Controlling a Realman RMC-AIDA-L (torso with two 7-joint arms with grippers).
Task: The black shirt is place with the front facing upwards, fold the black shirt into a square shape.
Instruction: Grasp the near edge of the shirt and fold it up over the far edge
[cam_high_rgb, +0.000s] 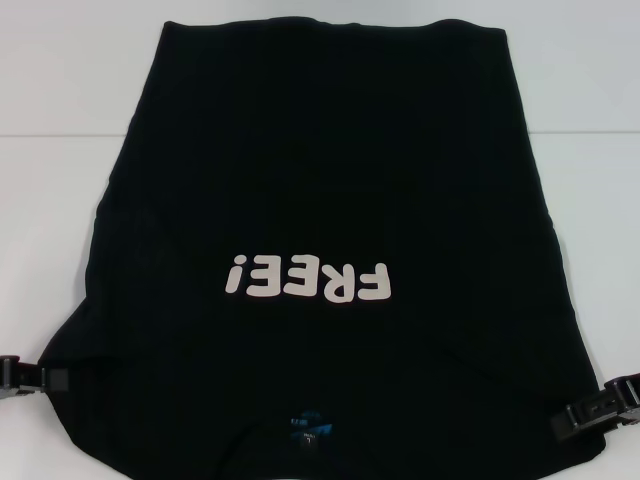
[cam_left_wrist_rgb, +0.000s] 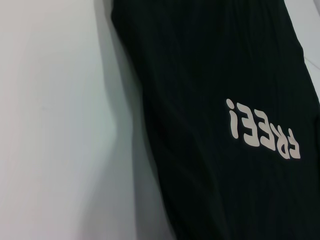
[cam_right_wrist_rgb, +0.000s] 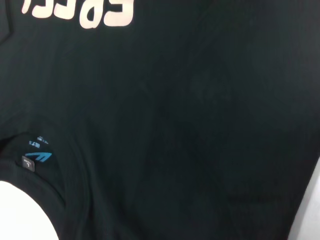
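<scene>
The black shirt (cam_high_rgb: 320, 180) lies flat on the white table (cam_high_rgb: 60, 100), front up, hem at the far side and collar at the near edge. Its white "FREE!" print (cam_high_rgb: 308, 280) reads upside down from here, and the small blue neck label (cam_high_rgb: 307, 425) sits by the collar. My left gripper (cam_high_rgb: 48, 379) is at the shirt's near left edge, my right gripper (cam_high_rgb: 575, 415) at its near right edge, both touching the cloth. The left wrist view shows the shirt (cam_left_wrist_rgb: 210, 75) and its print (cam_left_wrist_rgb: 262, 130). The right wrist view shows the shirt (cam_right_wrist_rgb: 200, 125) and label (cam_right_wrist_rgb: 37, 156).
Bare white table (cam_left_wrist_rgb: 50, 125) runs along the shirt's left side and shows through the neck opening (cam_right_wrist_rgb: 20, 215). A faint seam line crosses the table (cam_high_rgb: 590, 128) at the far side. Nothing else lies near the shirt.
</scene>
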